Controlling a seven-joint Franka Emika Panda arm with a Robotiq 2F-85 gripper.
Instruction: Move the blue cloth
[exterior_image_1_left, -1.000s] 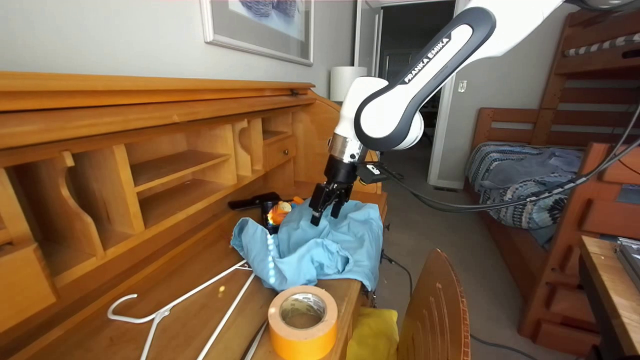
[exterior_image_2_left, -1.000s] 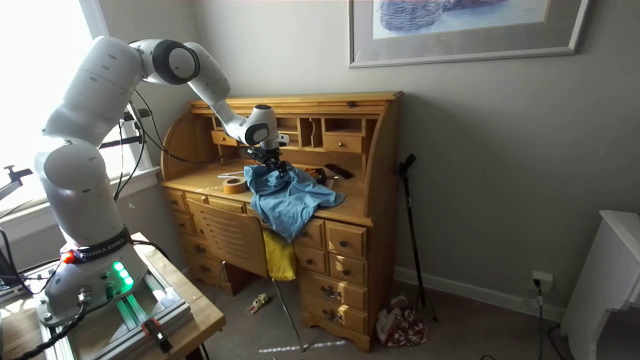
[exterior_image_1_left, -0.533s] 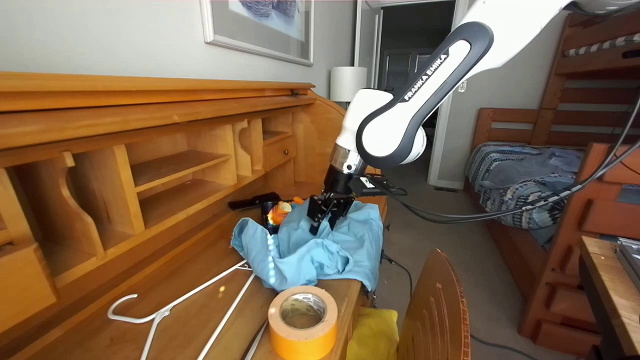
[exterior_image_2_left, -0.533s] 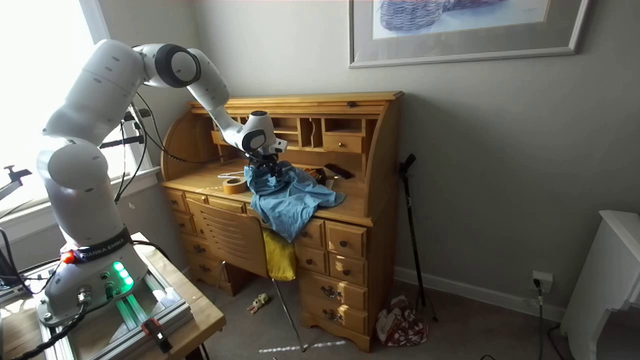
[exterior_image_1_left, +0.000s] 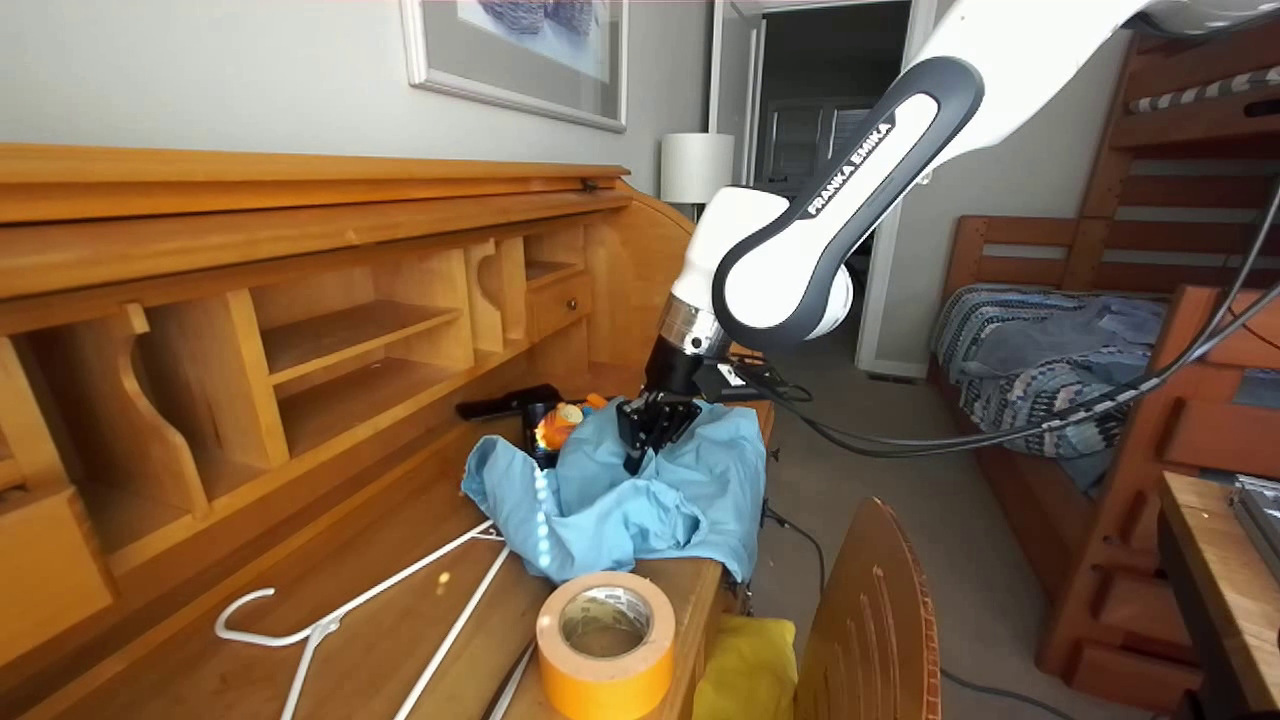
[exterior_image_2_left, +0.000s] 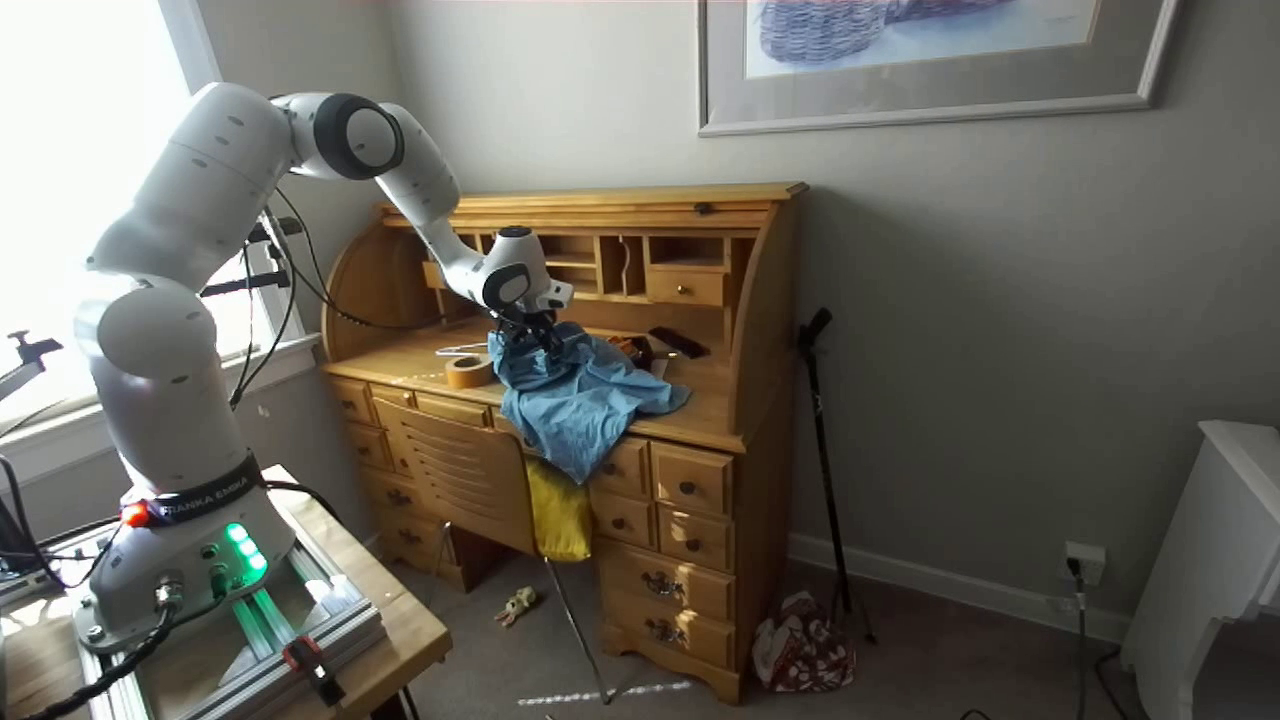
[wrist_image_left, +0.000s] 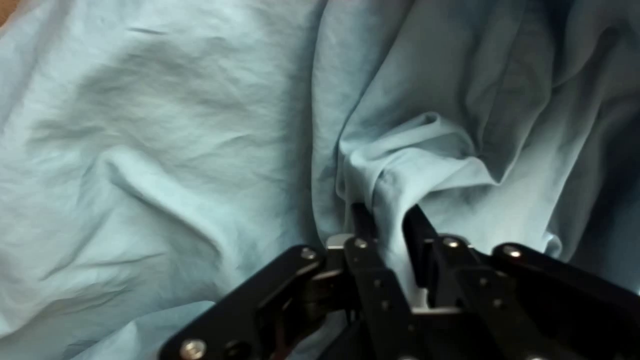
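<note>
The blue cloth (exterior_image_1_left: 620, 520) lies rumpled on the wooden desk, and in an exterior view part of the cloth (exterior_image_2_left: 572, 415) hangs over the desk's front edge. My gripper (exterior_image_1_left: 645, 453) points down into its upper folds. Seen from the wrist, a bunched fold of the cloth (wrist_image_left: 190, 150) runs up between the two black fingers of the gripper (wrist_image_left: 387, 217), which press in on it from both sides. The very tips are partly buried in fabric.
An orange tape roll (exterior_image_1_left: 605, 690) and a white hanger (exterior_image_1_left: 322, 628) lie on the desk near the cloth. Behind it sit an orange item (exterior_image_1_left: 556, 428) and a black object (exterior_image_1_left: 505, 402). A chair (exterior_image_1_left: 870, 620) with yellow fabric (exterior_image_1_left: 745, 670) stands in front.
My gripper has come down from just over the cloth into its folds. Its fingers, wide apart a second ago, have drawn together on a fold. The cloth as a whole stays put.
</note>
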